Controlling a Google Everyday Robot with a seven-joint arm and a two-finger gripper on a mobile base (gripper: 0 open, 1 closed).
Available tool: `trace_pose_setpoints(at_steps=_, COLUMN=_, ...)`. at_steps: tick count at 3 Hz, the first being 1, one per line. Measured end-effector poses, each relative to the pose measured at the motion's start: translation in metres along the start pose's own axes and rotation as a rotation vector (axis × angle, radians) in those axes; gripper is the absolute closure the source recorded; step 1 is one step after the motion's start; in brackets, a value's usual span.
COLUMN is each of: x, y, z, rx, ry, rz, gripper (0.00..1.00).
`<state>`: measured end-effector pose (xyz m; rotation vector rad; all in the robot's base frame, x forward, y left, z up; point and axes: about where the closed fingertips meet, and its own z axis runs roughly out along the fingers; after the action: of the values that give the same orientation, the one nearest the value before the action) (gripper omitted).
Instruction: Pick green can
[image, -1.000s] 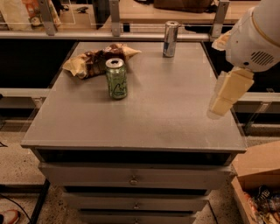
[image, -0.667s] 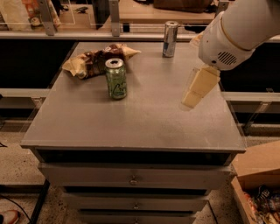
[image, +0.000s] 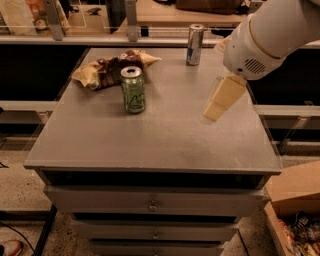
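The green soda can with a silver top and pale curved markings (image: 133, 90) stands upright on the left half of the flat grey surface (image: 150, 145) of a drawer cabinet. It is just in front of a crumpled brown-and-yellow snack bag (image: 102, 72), which lies close behind it, touching or nearly so; a taller, slim silver-and-blue can (image: 194, 45) stands well apart at the far edge. The pale cream gripper (image: 222, 97) hangs from the white arm (image: 265, 40) above the right half of the surface, well apart from the green can and tilted down toward the left. It has hold of nothing, and whether its jaws are parted cannot be told from this angle. The step in hand looks like the approach, with the grasp not yet begun. To do it well, the gripper should cross the open stretch of surface and come at the can from its front or right side, away from the bag, so the bag is not pushed into the can. The jaws want to be wider than the can on arrival, level with the middle of its body and not the rim, and centred so both sides meet together; a one-sided touch could tip or slide a light can
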<state>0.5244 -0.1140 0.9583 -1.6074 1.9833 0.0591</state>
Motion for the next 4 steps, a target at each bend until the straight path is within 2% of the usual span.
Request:
trace_pose_setpoints(at_steps=1, x=-0.014, y=-0.009, z=0.023, rx=0.01, ry=-0.093, rz=0.062, gripper=0.0)
trace_pose_setpoints(at_steps=2, x=-0.038, y=-0.022, z=0.047, rx=0.032, ry=-0.226, rz=0.118, gripper=0.0)
trace_pose_setpoints(at_steps=3, x=-0.062, y=-0.03, z=0.069, rx=0.036, ry=-0.351, rz=0.156, gripper=0.0)
trace_pose_setpoints(at_steps=4, x=-0.081, y=-0.034, z=0.086, rx=0.035, ry=-0.437, rz=0.168, gripper=0.0)
